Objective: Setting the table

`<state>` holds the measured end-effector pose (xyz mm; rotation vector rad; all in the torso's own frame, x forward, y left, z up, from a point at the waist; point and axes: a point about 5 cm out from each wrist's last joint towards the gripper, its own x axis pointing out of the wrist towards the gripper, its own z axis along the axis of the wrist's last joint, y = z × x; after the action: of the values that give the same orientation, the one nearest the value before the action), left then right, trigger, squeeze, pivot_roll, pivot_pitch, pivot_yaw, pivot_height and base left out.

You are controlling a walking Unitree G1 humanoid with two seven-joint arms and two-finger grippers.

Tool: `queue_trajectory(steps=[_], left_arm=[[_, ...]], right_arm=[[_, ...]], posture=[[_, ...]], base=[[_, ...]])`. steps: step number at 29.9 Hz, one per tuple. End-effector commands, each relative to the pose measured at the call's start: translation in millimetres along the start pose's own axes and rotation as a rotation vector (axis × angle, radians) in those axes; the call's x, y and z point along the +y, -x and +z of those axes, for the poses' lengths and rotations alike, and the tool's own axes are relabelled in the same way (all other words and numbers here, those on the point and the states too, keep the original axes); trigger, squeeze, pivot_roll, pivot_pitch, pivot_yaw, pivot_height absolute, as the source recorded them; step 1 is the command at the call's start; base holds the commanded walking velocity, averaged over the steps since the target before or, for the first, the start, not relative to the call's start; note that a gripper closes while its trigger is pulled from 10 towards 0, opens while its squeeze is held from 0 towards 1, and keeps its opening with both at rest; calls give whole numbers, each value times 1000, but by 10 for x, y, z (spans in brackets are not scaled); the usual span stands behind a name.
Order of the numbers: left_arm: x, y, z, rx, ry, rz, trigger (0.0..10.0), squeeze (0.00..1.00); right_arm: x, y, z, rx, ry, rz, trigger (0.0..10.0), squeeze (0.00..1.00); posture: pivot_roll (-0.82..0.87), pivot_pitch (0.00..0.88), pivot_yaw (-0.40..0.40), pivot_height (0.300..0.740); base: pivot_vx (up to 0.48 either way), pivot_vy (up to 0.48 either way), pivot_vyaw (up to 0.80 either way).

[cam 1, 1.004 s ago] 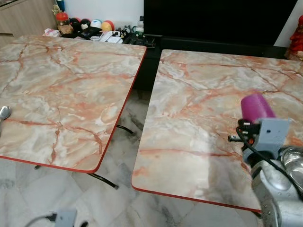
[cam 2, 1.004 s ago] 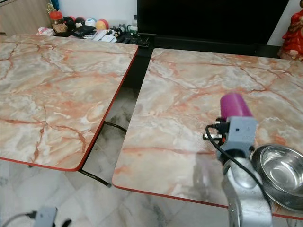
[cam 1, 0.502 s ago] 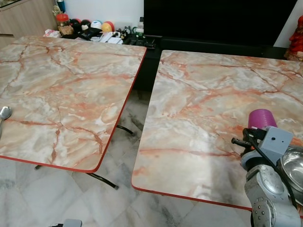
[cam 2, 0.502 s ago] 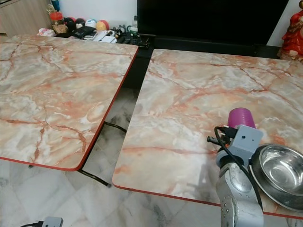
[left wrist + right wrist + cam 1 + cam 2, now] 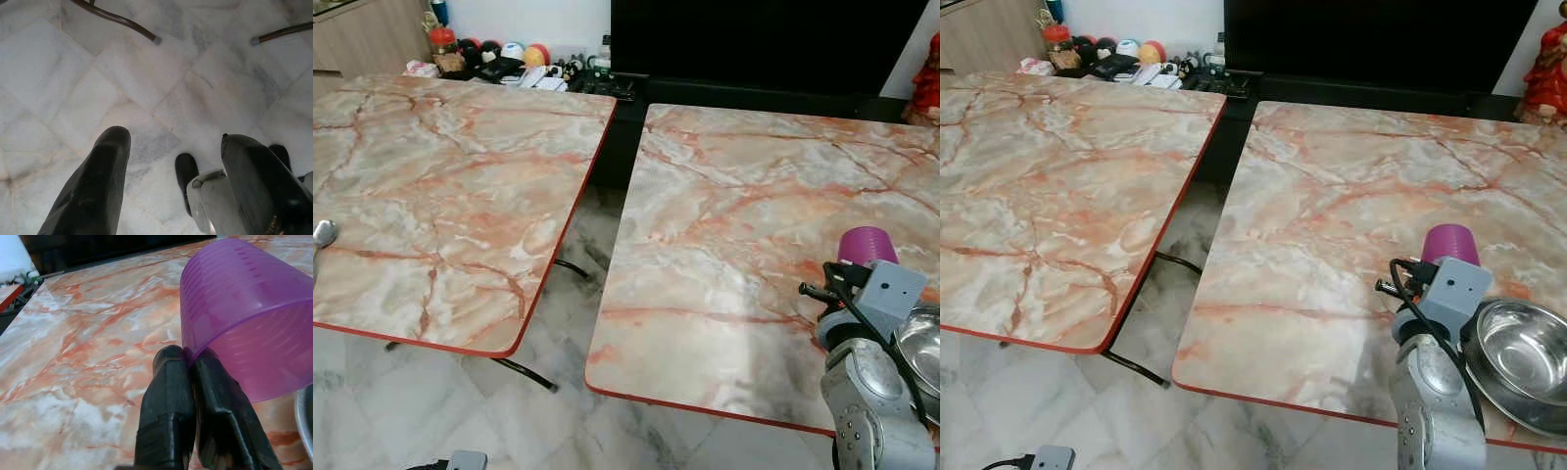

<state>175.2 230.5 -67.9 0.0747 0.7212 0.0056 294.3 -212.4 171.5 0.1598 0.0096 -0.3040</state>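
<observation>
marble tables (image 5: 744, 255) (red-edged), tiled floor (image 5: 431, 401)

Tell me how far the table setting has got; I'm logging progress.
Done: a steel bowl sits at the near right corner of the right table. In hand: the right hand pinches the purple cup beside the bowl. Left: releasing the cup; a spoon lies on the left table; the left hand hangs open.

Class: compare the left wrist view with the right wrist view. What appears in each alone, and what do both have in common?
Left wrist alone: pale marble floor, dark metal table legs, and the open left gripper hanging over it. Right wrist alone: the right gripper shut on the rim of a purple cup over the marble table. Both share two black fingers in the foreground.
</observation>
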Motion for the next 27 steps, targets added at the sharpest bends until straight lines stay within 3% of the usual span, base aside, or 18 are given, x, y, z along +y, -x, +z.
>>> queue_trajectory(steps=[1,11,27], left_arm=[[-20,12,-48,21,4,-5,10000,0],[-21,12,-58,26,12,0,10000,0],[-28,15,-67,28,14,-1,10000,0]], right_arm=[[-32,-7,-22,11,2,-14,10000,0],[19,-13,-12,-1,36,17,10000,0],[51,-20,-20,5,53,36,10000,0]], posture=[[-59,122,-13,740],[-57,123,-15,740],[-58,120,-16,740]], base=[[0,0,-800],[0,0,-80],[-281,0,0]])
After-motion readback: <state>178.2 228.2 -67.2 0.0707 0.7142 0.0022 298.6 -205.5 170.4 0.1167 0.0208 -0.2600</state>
